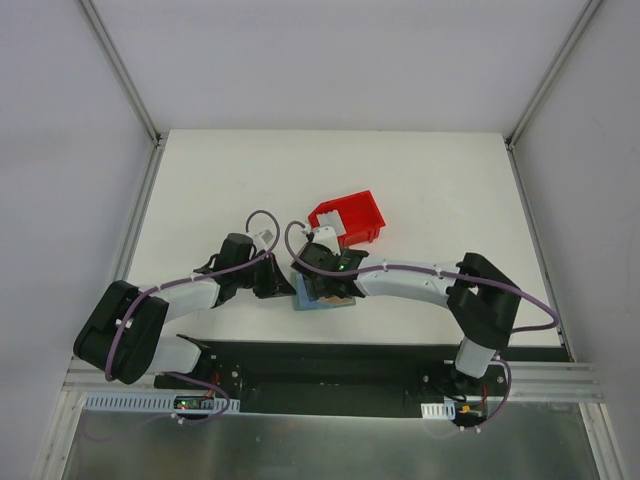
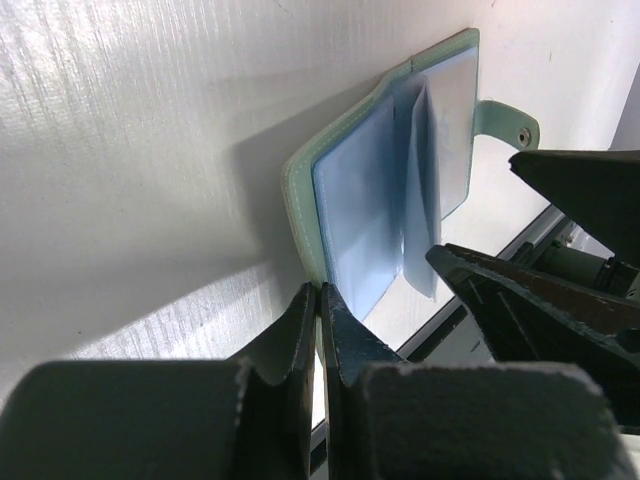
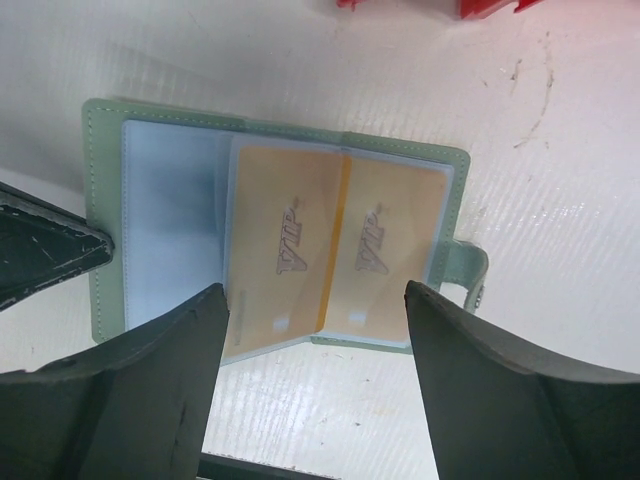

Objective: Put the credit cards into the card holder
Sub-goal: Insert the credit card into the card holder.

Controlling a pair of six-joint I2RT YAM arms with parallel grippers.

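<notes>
The grey-green card holder (image 3: 100,220) lies open on the white table near the front edge; it also shows in the top view (image 1: 318,300) and the left wrist view (image 2: 300,190). Orange-gold credit cards marked VIP sit in its clear sleeves, one on the lifted middle leaf (image 3: 285,250) and one on the right page (image 3: 385,245). My left gripper (image 2: 320,295) is shut on the holder's left cover edge. My right gripper (image 3: 315,300) is open and empty just above the sleeves, with its fingers on either side of the orange-gold cards.
A red plastic bin (image 1: 347,220) stands just behind the holder with a pale flat piece (image 1: 332,217) in it; I cannot tell whether that is a card. The table's front edge and the black rail (image 1: 330,350) are close below the holder.
</notes>
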